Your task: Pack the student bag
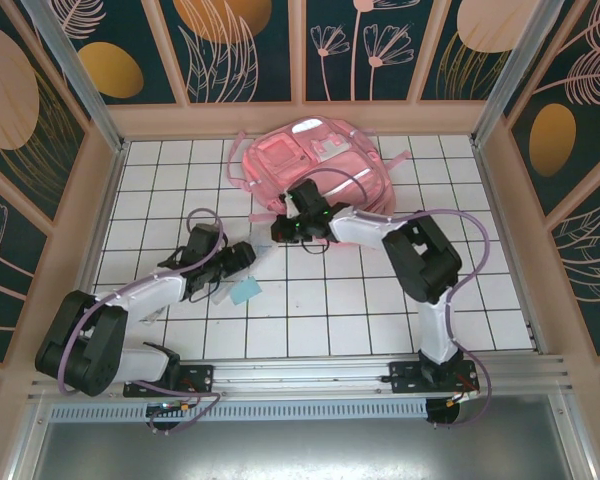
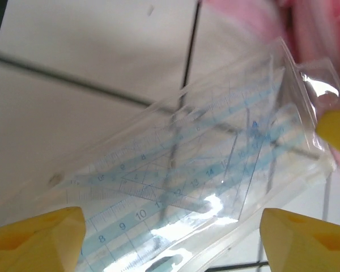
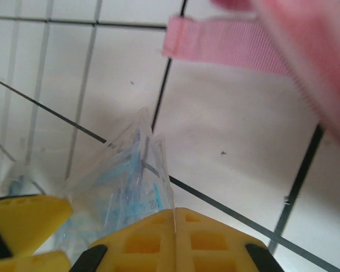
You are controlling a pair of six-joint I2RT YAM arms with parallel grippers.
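The student bag, a large pink backpack, lies flat at the back middle of the tiled table. Its pink edge and a strap show in the right wrist view. A clear pouch of blue-marked rulers hangs between the two arms, just in front of the bag. My right gripper is shut on the pouch's far edge. My left gripper is open, its yellow fingers wide apart on either side of the pouch's near end. In the top view the left gripper and right gripper are close together.
Wooden walls with painted panels enclose the table on three sides. A loose pink strap trails from the bag's left side. Purple cables loop over the right arm. Bare white tiles spread in front of the right gripper.
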